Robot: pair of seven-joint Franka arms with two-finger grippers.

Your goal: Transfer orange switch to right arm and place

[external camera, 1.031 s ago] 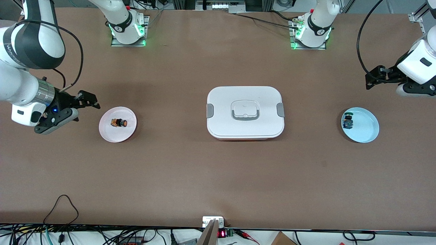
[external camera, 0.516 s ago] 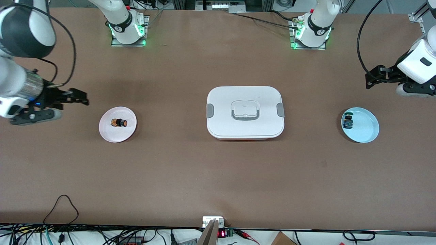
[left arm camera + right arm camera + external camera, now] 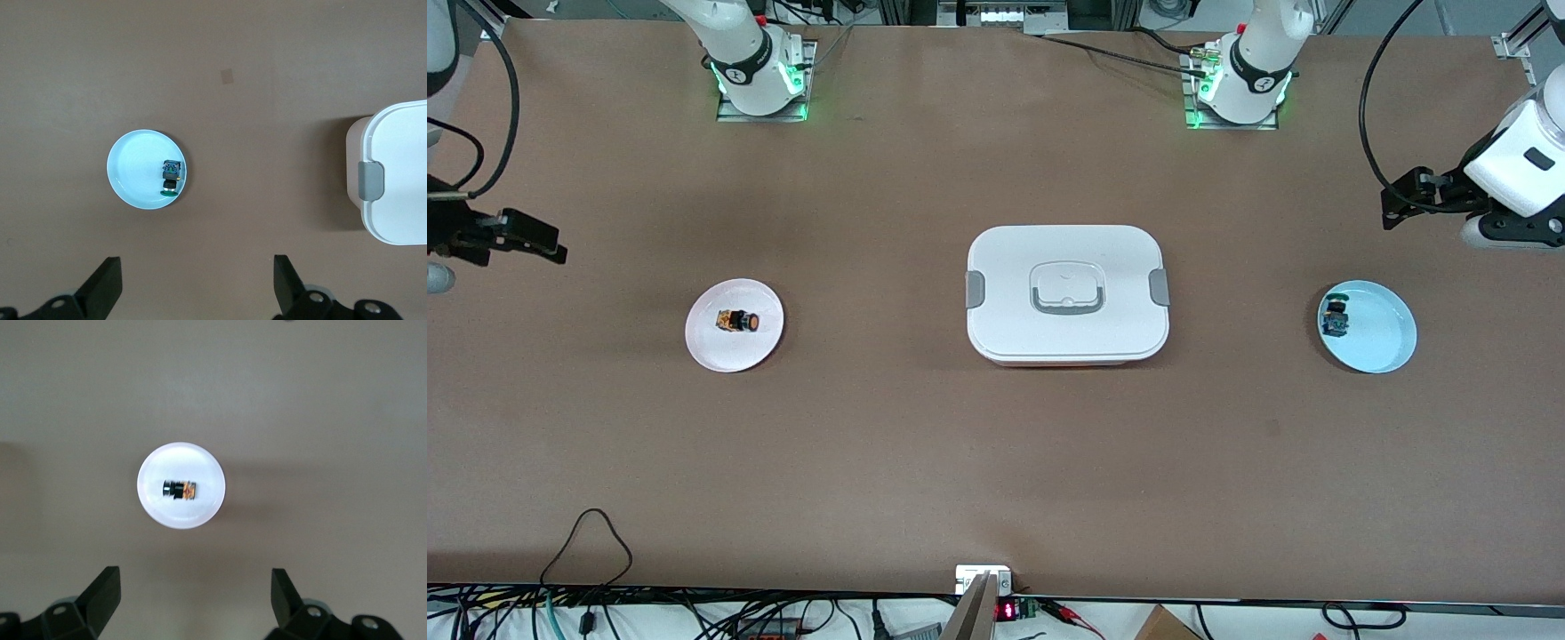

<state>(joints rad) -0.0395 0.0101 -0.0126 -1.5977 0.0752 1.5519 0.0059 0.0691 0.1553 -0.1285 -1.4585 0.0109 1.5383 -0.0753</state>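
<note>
The orange switch (image 3: 737,321), a stubby black cylinder with orange parts and a round cap, lies on its side in a shallow, smooth pink dish (image 3: 710,342) toward the right arm's end of the counter (image 3: 996,462). The counter is matte brown and flat. At its middle sits a white plastic box (image 3: 1067,342) with rounded corners, grey side clips and a lid handle. Toward the left arm's end a round pale-blue dish (image 3: 1383,342) holds a small blue-and-green switch (image 3: 1335,318) close to its rim.

The right pincer (image 3: 193,597) hangs over bare counter at the edge of the front view, its black fingers spread wide and holding nothing; the pink dish is well apart from it. The left pincer (image 3: 197,287) waits, also wide and holding nothing, over the counter's end near the blue dish.

Broad bare stretches separate both dishes from the box, and nothing stands beside the pink dish. Cables (image 3: 587,542) trail along the counter edge nearest the front camera.
</note>
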